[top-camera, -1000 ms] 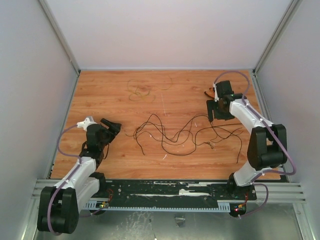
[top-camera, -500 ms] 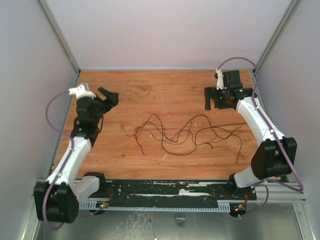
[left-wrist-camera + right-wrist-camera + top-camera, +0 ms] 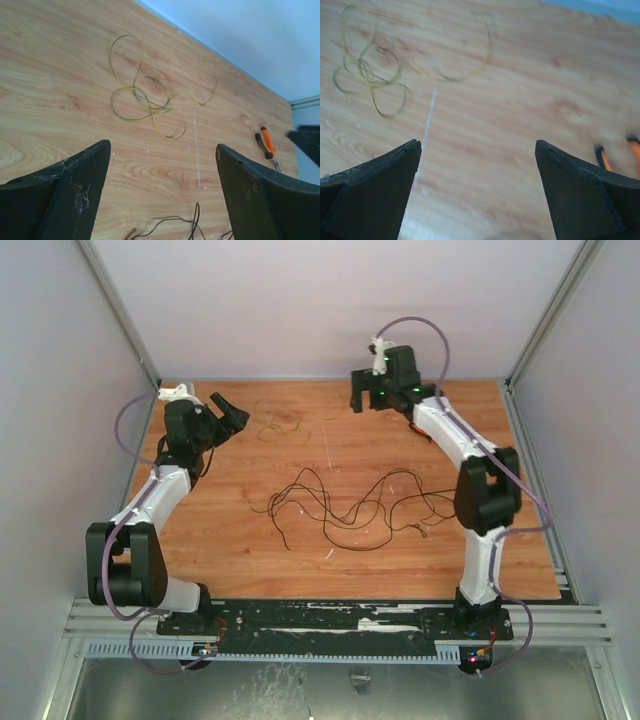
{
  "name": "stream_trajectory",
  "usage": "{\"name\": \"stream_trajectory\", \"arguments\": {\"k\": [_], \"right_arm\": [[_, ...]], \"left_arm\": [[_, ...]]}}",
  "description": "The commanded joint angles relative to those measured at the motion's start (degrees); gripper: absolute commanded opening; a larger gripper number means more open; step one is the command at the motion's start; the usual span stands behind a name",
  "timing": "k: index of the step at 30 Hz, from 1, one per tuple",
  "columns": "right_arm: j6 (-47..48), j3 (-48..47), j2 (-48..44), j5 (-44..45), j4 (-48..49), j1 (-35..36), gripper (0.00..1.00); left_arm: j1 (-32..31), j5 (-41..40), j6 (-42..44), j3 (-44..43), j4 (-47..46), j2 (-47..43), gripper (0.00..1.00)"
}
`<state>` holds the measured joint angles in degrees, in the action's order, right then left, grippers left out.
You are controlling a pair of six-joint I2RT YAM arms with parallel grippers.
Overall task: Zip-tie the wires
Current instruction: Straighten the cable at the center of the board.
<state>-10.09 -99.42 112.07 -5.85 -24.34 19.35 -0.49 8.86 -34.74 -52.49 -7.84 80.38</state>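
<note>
The wires (image 3: pixel 345 505) are a loose tangle of thin black strands lying mid-table; a few of their ends show at the bottom of the left wrist view (image 3: pixel 192 225). My left gripper (image 3: pixel 228 414) hovers over the far left of the table, open and empty (image 3: pixel 161 145), well behind the tangle. Near the back wall, right of centre, my right gripper (image 3: pixel 370 400) is also open with nothing between its fingers (image 3: pixel 476 143). Neither gripper touches the wires.
A separate tangle of yellow-green wire loops (image 3: pixel 285 423) (image 3: pixel 142 97) (image 3: pixel 370 82) lies at the back between the grippers. A thin white strip (image 3: pixel 326 448) (image 3: pixel 196 150) (image 3: pixel 427 120) lies beside it. Orange-handled pliers (image 3: pixel 267 145) (image 3: pixel 620 155) lie far right. Grey walls enclose the table.
Both arms have swung toward the back of the table: the left one up from the near left, the right one leftward along the back. Both jaws have spread wider.
</note>
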Motion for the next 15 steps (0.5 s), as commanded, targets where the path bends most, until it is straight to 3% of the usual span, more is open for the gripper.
{"name": "stream_trajectory", "arguments": {"k": [1,9,15], "right_arm": [[5.2,-10.9,10.2,-4.0,7.3,4.3,0.98],[9.2,-33.2,31.2,-13.8,5.9,6.3,0.99],[9.0,-34.9,36.9,-16.4,7.8,6.4,0.99]], "left_arm": [[0.6,3.9,-0.8,0.5,-4.6,-1.3,0.91],[0.9,8.8,-2.6,2.0,-6.7,-2.3,0.91],[0.9,10.9,-3.6,2.8,-8.8,-3.5,0.91]]}}
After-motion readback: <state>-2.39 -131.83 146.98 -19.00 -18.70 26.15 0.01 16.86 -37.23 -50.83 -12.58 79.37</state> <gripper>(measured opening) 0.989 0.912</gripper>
